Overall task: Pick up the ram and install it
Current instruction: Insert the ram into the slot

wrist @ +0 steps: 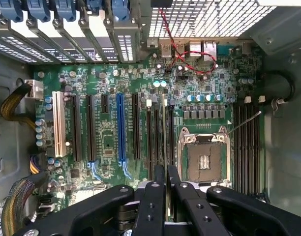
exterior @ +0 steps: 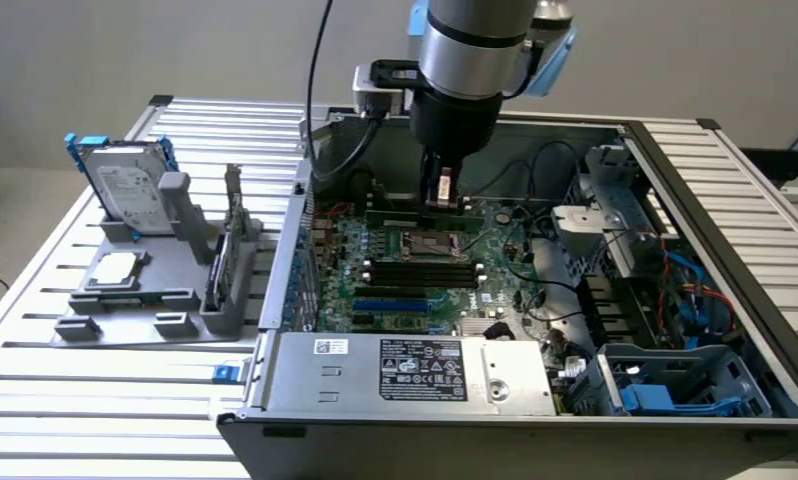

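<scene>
Gripper (exterior: 442, 198): upper centre of the exterior view, lowered into the open case (exterior: 719, 250), fingers clamped on the ram (exterior: 419, 220). The ram is gripped mid-length, likely to keep it level and edge-down over the memory slots (wrist: 155, 142), just beside the processor socket (exterior: 430, 243). Whether it is seated cannot be told. Grey stand (exterior: 172, 290), left, holds the hard drive (exterior: 122, 185).

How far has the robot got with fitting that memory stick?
Picking up looks done: the gripper is shut on the ram, holding it low over the motherboard, beside the processor socket. In hand: lining it up along the black slots. Left: seating it; I can't tell whether it's pressed home.
</scene>
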`<state>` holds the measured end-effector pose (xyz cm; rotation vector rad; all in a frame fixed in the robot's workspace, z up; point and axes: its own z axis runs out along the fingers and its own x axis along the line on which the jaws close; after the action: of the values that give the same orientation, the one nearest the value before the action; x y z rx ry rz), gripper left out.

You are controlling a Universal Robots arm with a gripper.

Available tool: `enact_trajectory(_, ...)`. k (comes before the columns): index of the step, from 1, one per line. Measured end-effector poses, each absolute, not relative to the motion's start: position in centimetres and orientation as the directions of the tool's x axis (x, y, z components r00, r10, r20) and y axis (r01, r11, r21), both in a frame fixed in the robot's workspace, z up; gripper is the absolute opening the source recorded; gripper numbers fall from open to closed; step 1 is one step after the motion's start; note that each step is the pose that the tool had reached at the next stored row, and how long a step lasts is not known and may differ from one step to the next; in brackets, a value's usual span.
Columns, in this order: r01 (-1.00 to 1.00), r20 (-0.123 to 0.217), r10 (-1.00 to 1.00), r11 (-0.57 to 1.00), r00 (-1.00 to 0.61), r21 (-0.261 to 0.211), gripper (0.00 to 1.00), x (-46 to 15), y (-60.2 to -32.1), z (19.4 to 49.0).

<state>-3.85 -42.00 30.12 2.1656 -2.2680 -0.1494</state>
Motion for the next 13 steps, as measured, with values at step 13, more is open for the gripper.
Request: enact_trajectory(13, -0.995, -0.064, -0.995, 0.070, -0.074, 0.070, 0.14, -2.5, -42.3, 27.8)
